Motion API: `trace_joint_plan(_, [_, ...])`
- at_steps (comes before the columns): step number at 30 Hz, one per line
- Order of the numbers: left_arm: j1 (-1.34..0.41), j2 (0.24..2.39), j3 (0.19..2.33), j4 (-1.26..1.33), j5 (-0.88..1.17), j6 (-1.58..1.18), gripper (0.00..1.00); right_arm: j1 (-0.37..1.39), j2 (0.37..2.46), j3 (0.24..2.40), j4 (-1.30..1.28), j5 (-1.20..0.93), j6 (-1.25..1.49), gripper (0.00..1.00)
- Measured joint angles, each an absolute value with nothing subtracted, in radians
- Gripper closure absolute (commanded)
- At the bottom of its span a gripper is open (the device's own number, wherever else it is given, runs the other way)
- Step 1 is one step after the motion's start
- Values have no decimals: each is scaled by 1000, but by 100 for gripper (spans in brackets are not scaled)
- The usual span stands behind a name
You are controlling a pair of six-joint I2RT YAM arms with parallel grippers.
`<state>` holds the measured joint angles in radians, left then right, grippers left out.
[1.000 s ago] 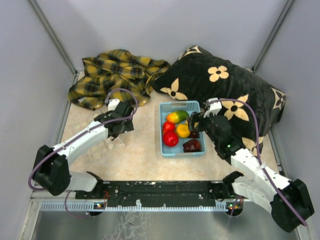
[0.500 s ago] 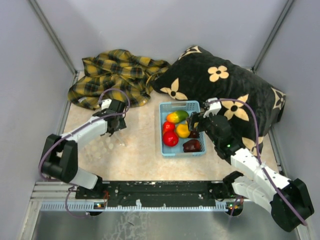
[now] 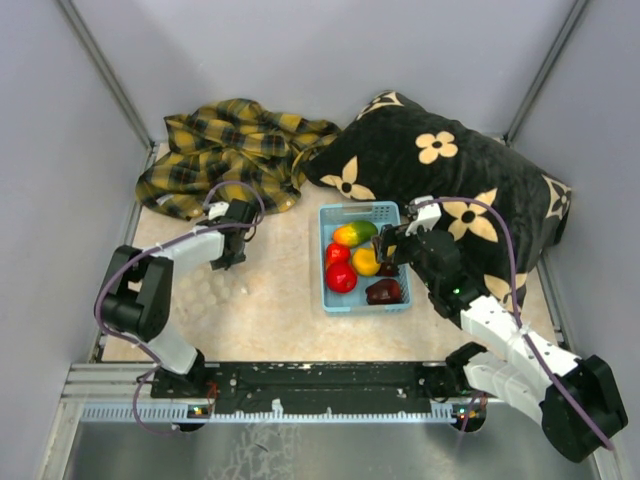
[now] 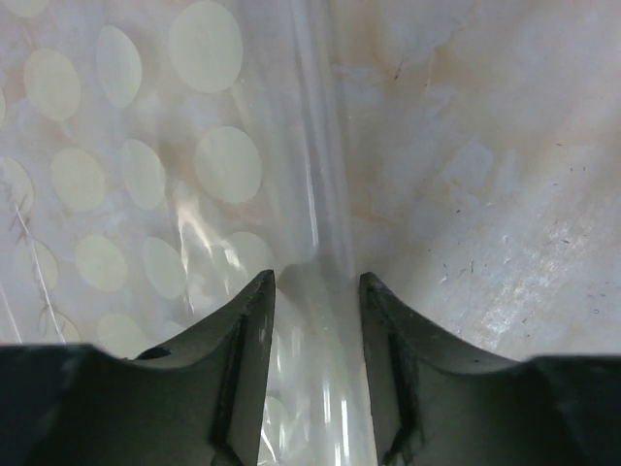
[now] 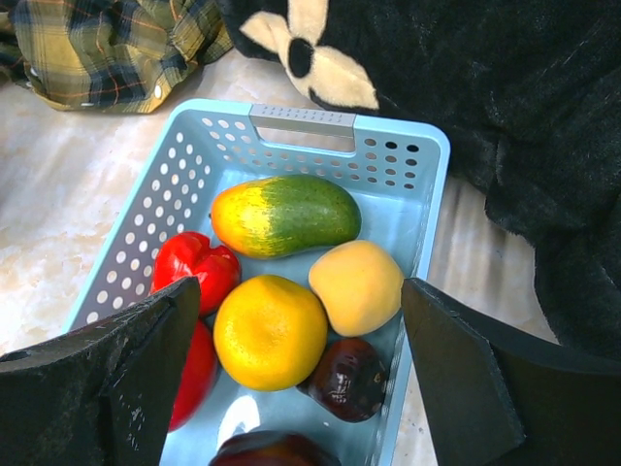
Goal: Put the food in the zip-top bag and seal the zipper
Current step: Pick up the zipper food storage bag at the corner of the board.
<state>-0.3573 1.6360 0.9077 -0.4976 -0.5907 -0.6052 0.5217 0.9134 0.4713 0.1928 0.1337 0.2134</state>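
Lying flat on the table (image 4: 485, 146), the clear white-dotted bag (image 4: 146, 194) is being straddled at its zipper (image 4: 315, 175) by the left gripper (image 4: 316, 286), jaws narrower than a second ago yet apart. The food (image 5: 281, 214) is being kept in the basket (image 5: 301, 121) under the right gripper (image 5: 301, 291), jaws wide as before.

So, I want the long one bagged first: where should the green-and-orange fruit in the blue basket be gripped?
Probably take the green-and-orange fruit across its narrow middle, from straight above. It lies flat and uncovered along the handle wall of the basket, with a gap on that side; the round orange fruit crowds the other.
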Motion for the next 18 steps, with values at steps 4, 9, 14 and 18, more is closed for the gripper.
trace_joint_plan(4, [-357,1636,907,-492,-585,-604,83,522,918,471,193,127,213,15])
trace_joint_plan(9, [-357,1592,882,-464,-545,-597,91,522,939,474,178,97,214,15])
trace_joint_plan(14, [-357,1432,806,-392,-429,-570,92,522,950,504,146,53,215,15])
trace_joint_plan(18, [-357,1276,723,-295,-291,-540,92,522,959,537,132,15,221,15])
